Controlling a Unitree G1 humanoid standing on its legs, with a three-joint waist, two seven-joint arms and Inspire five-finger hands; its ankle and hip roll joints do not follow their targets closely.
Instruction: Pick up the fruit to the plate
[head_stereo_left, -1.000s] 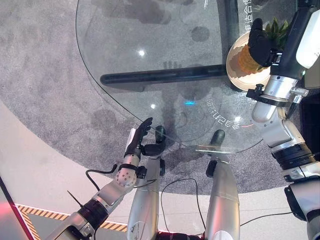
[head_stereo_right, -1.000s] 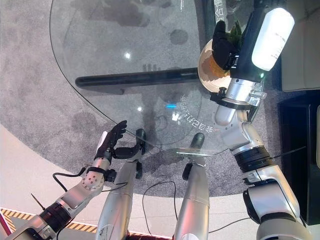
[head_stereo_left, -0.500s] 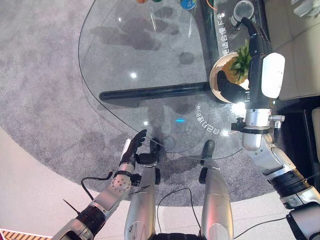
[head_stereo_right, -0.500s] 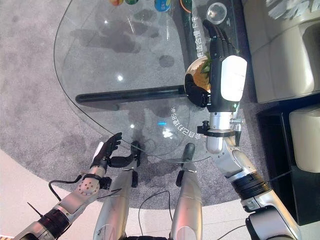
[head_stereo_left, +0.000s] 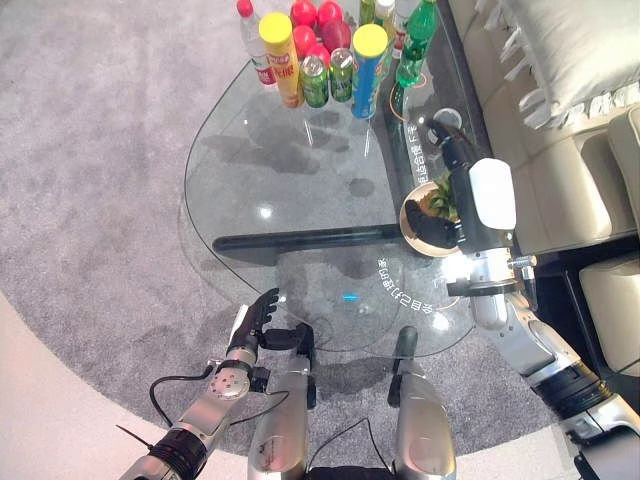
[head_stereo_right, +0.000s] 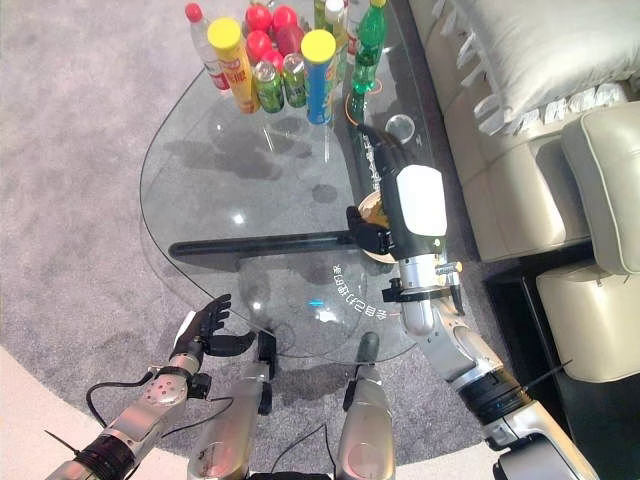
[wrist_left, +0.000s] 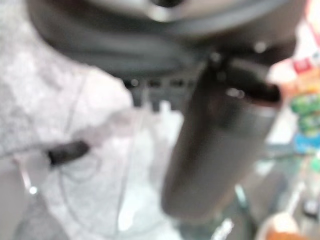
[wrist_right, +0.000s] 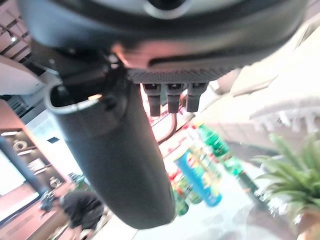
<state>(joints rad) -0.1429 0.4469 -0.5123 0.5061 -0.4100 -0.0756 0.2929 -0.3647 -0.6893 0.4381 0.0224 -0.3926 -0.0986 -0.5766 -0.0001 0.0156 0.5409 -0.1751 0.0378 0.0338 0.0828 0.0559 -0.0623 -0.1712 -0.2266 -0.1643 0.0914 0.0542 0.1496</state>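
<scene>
Now | pineapple (head_stereo_left: 440, 200) stood on plate (head_stereo_left: 412, 228), right side of glass table (head_stereo_left: 300, 170) | right hand (head_stereo_left: 437, 228) hovered beside plate, thumb out, fingers hidden: could not tell | left hand (head_stereo_left: 255, 318) idle near edge, fingers straight, empty | advice: lift clear, avoid tipping fruit

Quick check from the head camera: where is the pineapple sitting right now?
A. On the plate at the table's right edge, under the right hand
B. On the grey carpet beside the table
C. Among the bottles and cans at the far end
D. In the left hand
A: the pineapple sits on the plate at the right edge of the glass table, with the right hand over it.
</scene>
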